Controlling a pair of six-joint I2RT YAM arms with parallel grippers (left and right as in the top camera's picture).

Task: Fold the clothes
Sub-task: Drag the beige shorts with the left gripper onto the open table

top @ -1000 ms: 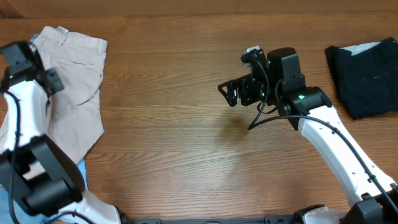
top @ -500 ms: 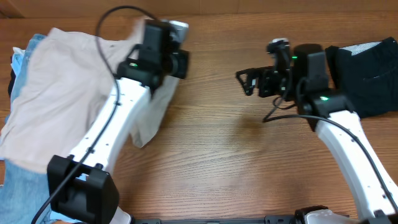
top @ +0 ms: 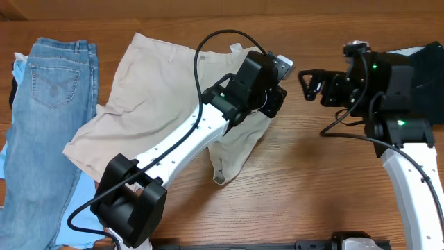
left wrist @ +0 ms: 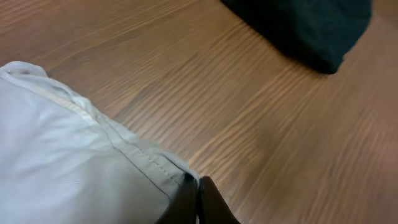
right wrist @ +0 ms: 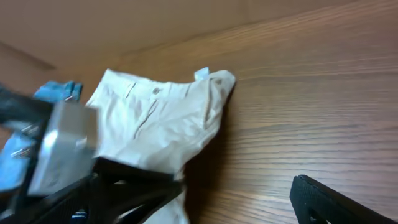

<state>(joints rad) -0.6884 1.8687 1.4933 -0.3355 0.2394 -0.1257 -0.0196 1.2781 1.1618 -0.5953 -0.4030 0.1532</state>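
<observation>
The beige shorts (top: 156, 104) lie spread left of the table's middle, with one leg trailing toward the front. My left gripper (top: 269, 105) is shut on their right edge. In the left wrist view the jaws (left wrist: 199, 200) pinch the hemmed edge of the shorts (left wrist: 68, 168). My right gripper (top: 306, 85) is open and empty, just right of the left gripper and apart from the cloth. The right wrist view shows the shorts (right wrist: 168, 115) ahead of it. Light-blue jeans (top: 48, 104) lie flat at the far left. A black folded garment (top: 429, 62) lies at the far right.
The black garment also shows at the top of the left wrist view (left wrist: 298, 25). A cable loops above the left arm (top: 208, 48). Bare wooden table (top: 312, 187) lies in front of both grippers. A strip of light-blue cloth (top: 80, 208) lies at the front left.
My left gripper has dragged the shorts from the far left toward the middle, uncovering the jeans. My right arm has drawn back to the right.
</observation>
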